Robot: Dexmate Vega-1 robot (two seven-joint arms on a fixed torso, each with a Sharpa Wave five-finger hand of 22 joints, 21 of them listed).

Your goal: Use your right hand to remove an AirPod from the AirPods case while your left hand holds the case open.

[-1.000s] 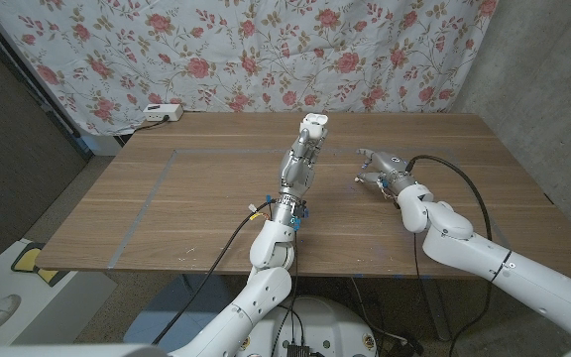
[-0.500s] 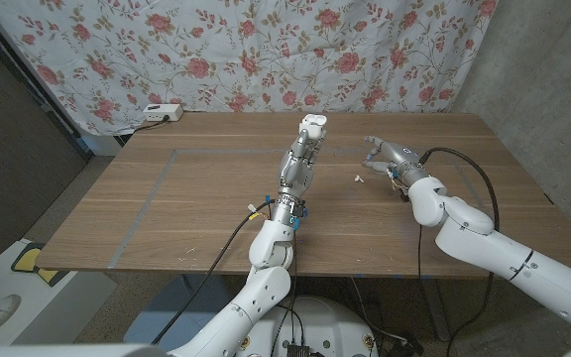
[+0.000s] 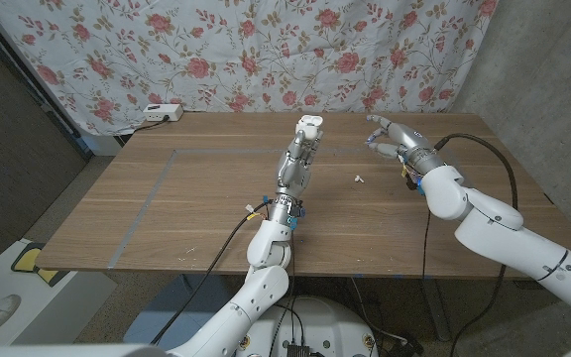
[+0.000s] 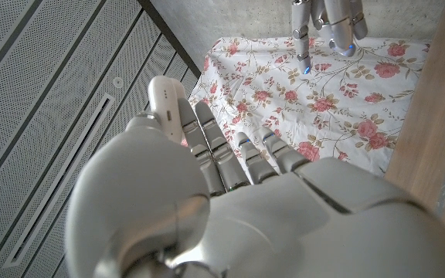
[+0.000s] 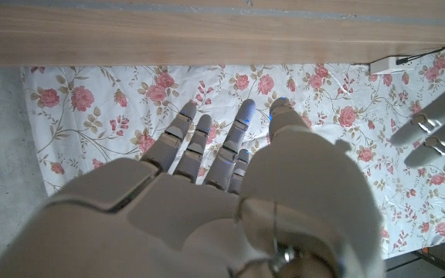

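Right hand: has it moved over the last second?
Yes. The right hand has lifted off the table and gone toward the floral curtain, away from the small white AirPod lying on the wood.

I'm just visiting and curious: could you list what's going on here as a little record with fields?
left hand: raised above the table, holding the case
case: white, held up at the fingertips
right hand: lifted over the table's far right, fingers apart, holding nothing
AirPod: small white piece lying on the table between the two hands
table: wooden
backdrop: floral cloth
power strip: white, at the table's far left corner
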